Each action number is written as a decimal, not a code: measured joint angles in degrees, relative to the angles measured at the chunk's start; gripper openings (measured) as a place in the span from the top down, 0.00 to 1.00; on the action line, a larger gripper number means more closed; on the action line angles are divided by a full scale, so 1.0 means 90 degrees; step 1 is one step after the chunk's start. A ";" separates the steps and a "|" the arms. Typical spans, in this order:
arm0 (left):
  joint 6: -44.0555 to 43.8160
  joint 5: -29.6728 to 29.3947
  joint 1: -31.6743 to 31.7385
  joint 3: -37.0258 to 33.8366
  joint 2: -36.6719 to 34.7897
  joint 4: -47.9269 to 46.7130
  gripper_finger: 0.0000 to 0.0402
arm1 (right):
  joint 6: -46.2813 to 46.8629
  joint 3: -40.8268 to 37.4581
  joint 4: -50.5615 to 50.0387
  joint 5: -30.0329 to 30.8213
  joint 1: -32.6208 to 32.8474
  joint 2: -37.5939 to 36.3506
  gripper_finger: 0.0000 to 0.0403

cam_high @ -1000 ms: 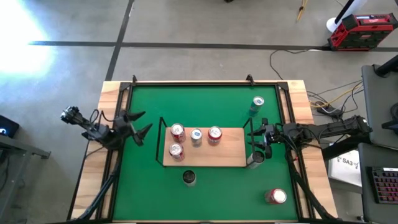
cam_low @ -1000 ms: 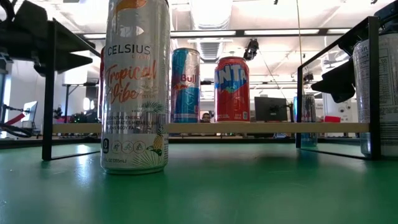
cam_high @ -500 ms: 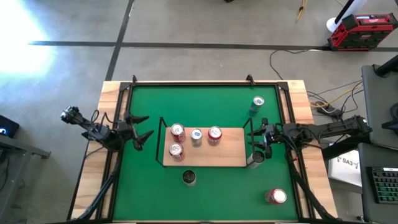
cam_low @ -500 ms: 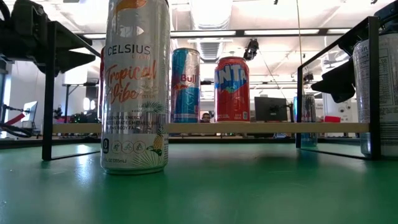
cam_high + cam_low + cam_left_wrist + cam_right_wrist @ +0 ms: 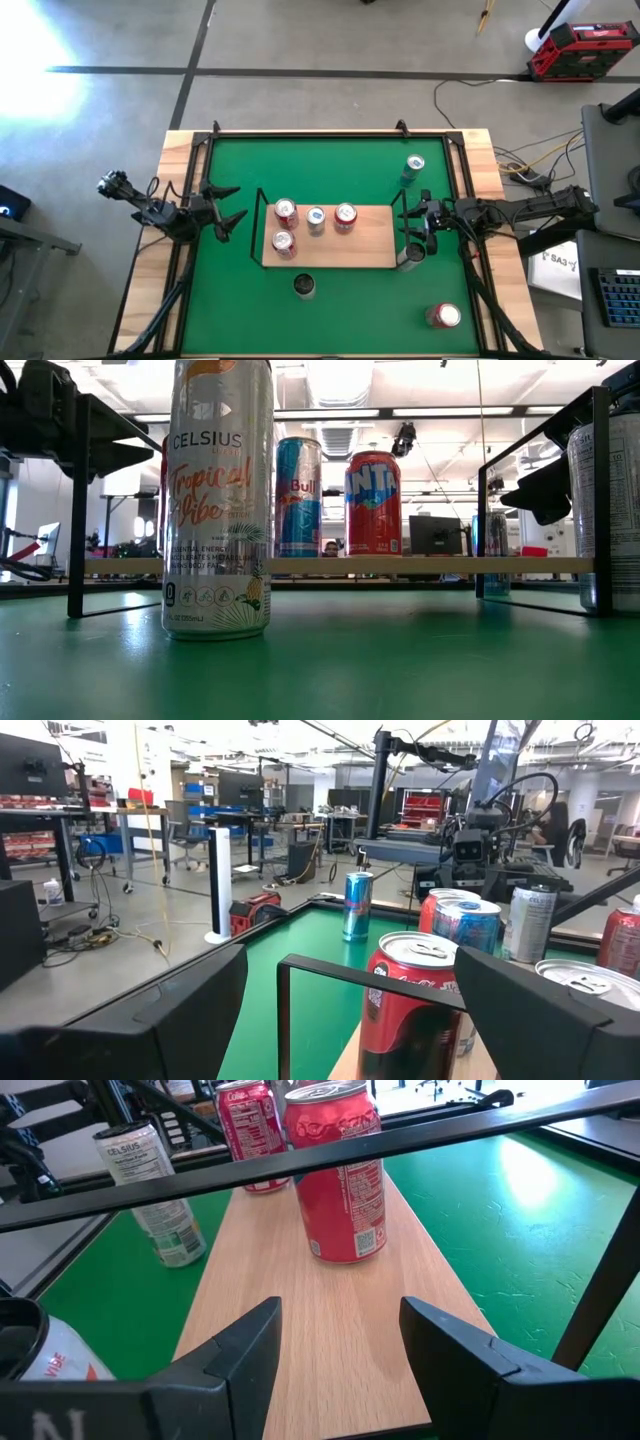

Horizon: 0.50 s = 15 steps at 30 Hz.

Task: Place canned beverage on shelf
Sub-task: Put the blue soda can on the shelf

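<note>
**Right gripper waited at the shelf end, a can just beside it**

The right gripper (image 5: 412,226) hovered at the right end of the shelf (image 5: 370,250). A silver can (image 5: 410,256) stood on the mat just beside it; moving in could knock this can over. In the wrist view its fingers (image 5: 240,1342) showed a gap but held nothing. The left gripper (image 5: 228,209), spread and empty, waited left of the shelf, where 4 cans stood.
</note>
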 joint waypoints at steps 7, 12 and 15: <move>0.0000 0.0000 0.0000 0.0047 0.0002 -0.0057 0.15 | -0.0819 0.0001 0.0006 0.0104 0.0000 0.0000 0.51; 0.0000 -0.0002 0.0000 0.0127 0.0002 -0.0051 0.15 | -0.2244 0.0002 0.0010 0.0141 0.0000 0.0000 0.51; 0.0000 -0.0002 0.0000 0.0148 0.0002 -0.0050 0.15 | -0.2673 0.0002 0.0012 0.0146 0.0000 0.0000 0.51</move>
